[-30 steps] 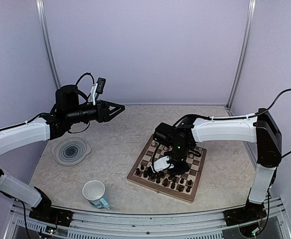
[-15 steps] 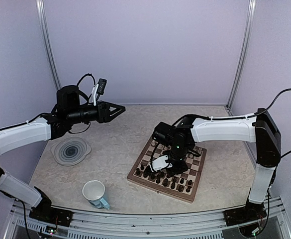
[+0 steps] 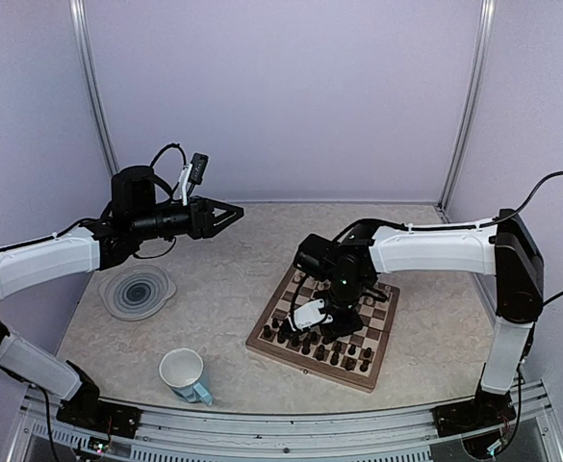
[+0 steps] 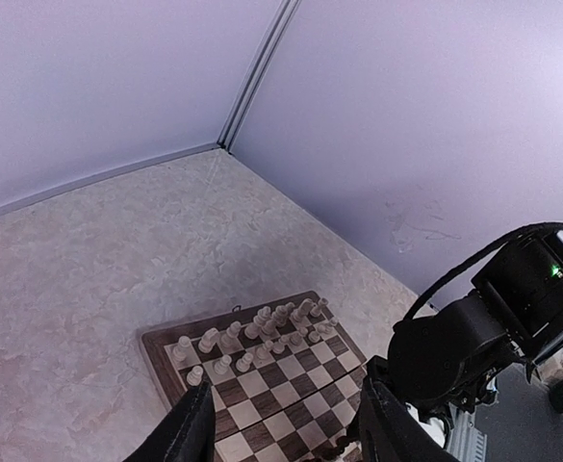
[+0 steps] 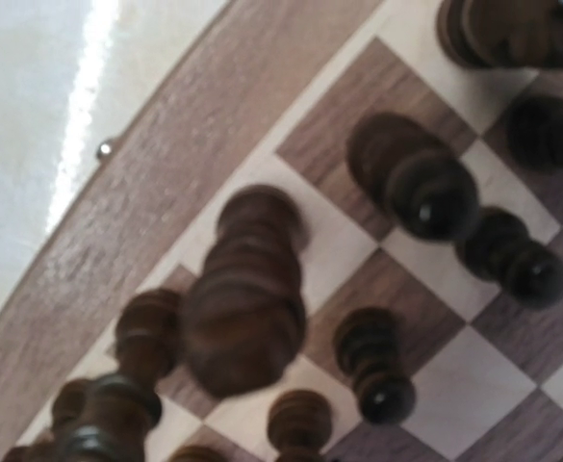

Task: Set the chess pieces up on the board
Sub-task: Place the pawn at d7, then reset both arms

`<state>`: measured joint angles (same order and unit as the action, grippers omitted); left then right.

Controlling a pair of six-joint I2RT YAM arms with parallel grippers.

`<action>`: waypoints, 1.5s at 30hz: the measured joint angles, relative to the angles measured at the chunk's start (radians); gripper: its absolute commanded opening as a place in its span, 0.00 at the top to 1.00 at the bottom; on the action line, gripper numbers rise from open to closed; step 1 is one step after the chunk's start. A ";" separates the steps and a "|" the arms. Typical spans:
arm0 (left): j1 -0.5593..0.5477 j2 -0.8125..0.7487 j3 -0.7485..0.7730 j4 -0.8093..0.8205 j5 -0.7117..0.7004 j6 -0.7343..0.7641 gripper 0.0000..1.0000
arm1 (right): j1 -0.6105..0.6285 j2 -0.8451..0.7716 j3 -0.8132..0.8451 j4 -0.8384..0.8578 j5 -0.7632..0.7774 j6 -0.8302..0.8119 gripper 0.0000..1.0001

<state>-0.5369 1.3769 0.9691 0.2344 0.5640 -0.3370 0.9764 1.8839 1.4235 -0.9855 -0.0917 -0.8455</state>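
The board [image 3: 259,339] lies right of centre, and its wooden border shows in the left wrist view [image 4: 158,358] and the right wrist view [image 5: 156,202]. Dark pieces [image 3: 345,354] stand in rows on its near side. Cream pieces [image 4: 262,332] stand in two rows on its far side. My right gripper [image 3: 320,323] hangs low over the near dark rows. Its fingers do not show in the right wrist view, where a large dark piece [image 5: 244,294] looms close among smaller ones. My left gripper [image 3: 229,211] is raised far left of the board, open and empty, with its fingers [image 4: 191,429] spread.
A round grey swirl plate [image 3: 137,291] lies at the left. A white mug [image 3: 183,372] with a blue handle stands near the front edge. Enclosure walls and metal posts close in the back and sides.
My right gripper has barely moved over the dark rows. The left arm has barely moved.
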 measured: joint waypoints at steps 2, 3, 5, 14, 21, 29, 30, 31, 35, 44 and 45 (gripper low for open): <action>0.000 0.003 0.000 0.000 0.001 0.000 0.48 | 0.000 0.000 0.001 -0.003 -0.004 0.000 0.78; 0.000 0.004 0.000 0.000 0.001 0.000 0.48 | 0.000 0.000 0.001 -0.006 -0.006 0.000 0.78; 0.000 0.006 0.000 0.000 0.002 0.000 0.48 | 0.000 0.000 0.001 -0.012 -0.009 0.000 0.78; 0.000 0.012 0.000 0.000 0.008 -0.003 0.48 | 0.000 0.003 0.001 -0.016 -0.012 0.001 0.78; 0.000 0.012 0.000 -0.005 -0.004 0.006 0.47 | -0.002 -0.007 0.021 -0.013 -0.011 -0.004 0.68; 0.000 0.008 0.000 -0.072 -0.138 0.085 0.42 | -0.166 -0.235 0.036 0.093 -0.067 0.008 0.60; 0.000 0.005 0.000 -0.083 -0.165 0.099 0.41 | -0.214 -0.277 0.033 0.125 -0.080 0.018 0.57; 0.000 0.000 0.001 -0.098 -0.200 0.113 0.40 | -0.265 -0.323 0.021 0.170 -0.094 0.029 0.49; 0.000 -0.010 0.038 -0.163 -0.316 0.150 0.02 | -0.476 -0.544 -0.089 0.366 -0.145 0.127 0.01; 0.000 -0.024 0.142 -0.250 -0.594 0.167 0.01 | -0.605 -0.718 -0.418 0.761 0.067 0.412 0.01; 0.000 -0.029 0.142 -0.255 -0.616 0.167 0.01 | -0.613 -0.719 -0.439 0.777 0.082 0.435 0.01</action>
<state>-0.5373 1.3479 1.1110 -0.0208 -0.0517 -0.1703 0.3634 1.1652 0.9840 -0.2081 -0.0097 -0.4107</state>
